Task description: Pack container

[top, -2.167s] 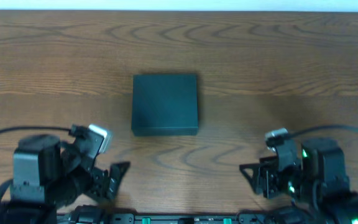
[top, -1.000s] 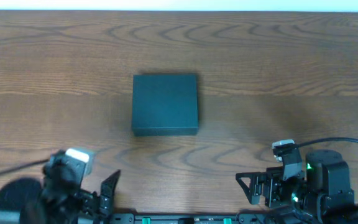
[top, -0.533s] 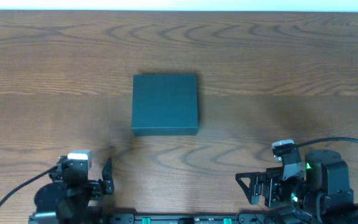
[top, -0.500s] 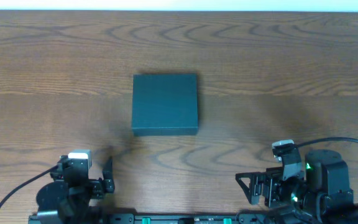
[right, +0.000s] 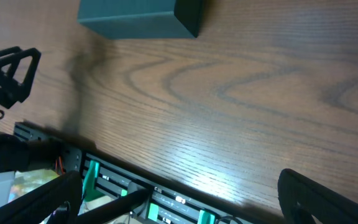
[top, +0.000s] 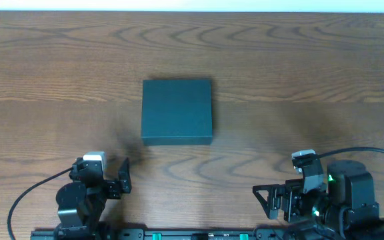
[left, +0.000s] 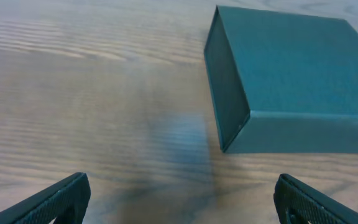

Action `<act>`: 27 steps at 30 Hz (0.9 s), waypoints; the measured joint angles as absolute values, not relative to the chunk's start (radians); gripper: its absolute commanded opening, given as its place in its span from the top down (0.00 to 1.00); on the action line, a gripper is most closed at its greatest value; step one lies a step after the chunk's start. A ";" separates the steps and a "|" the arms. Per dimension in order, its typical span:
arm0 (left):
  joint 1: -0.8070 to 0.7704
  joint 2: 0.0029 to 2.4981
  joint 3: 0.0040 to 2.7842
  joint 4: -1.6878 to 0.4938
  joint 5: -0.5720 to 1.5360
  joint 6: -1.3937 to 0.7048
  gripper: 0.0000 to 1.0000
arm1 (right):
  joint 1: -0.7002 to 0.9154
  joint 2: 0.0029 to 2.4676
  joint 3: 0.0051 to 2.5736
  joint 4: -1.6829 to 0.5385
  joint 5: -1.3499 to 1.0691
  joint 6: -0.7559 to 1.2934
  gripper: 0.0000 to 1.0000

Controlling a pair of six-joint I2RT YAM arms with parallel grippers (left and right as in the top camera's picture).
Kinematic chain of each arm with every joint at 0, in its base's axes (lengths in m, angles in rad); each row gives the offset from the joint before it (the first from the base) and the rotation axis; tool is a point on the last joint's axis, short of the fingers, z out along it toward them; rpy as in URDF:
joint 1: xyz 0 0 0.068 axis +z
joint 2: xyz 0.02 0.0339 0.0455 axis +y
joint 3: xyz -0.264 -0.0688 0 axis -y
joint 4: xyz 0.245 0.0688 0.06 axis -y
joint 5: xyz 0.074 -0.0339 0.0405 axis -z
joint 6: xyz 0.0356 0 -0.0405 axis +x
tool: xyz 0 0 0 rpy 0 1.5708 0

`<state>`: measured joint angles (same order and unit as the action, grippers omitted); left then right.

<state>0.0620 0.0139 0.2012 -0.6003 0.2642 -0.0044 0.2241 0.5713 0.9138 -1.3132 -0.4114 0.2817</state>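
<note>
Your left gripper (left: 182, 196) and right gripper (right: 179, 186) both stand with jaws spread wide, gripping and touching nothing. The container (top: 177, 110) sits closed at one o'clock from the left gripper and eleven o'clock from the right. Its contents are hidden.

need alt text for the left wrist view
A closed dark teal matte rectangular cardboard box sits upper right on a brown wood-grain table. The left tool is open and empty, its dark fingertips at the bottom corners, short of the box.

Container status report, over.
Both jaws open, empty. Container closed, centre of table, untouched. Nothing blocking the approach.
</note>
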 measured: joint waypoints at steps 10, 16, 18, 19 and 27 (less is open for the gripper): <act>0.063 0.013 0.162 -0.527 0.312 -0.023 0.05 | 0.224 0.571 0.914 -1.314 -0.411 0.282 0.01; 0.063 0.013 0.162 -0.527 0.315 -0.026 0.05 | 0.224 0.571 0.914 -1.314 -0.411 0.282 0.01; 0.063 0.013 0.162 -0.527 0.315 -0.026 0.05 | 0.224 0.571 0.914 -1.314 -0.411 0.282 0.01; 0.063 0.013 0.162 -0.527 0.315 -0.027 0.05 | 0.224 0.571 0.914 -1.313 -0.411 0.282 0.01; 0.063 0.013 0.162 -0.527 0.315 -0.027 0.05 | 0.224 0.571 0.914 -1.314 -0.411 0.282 0.01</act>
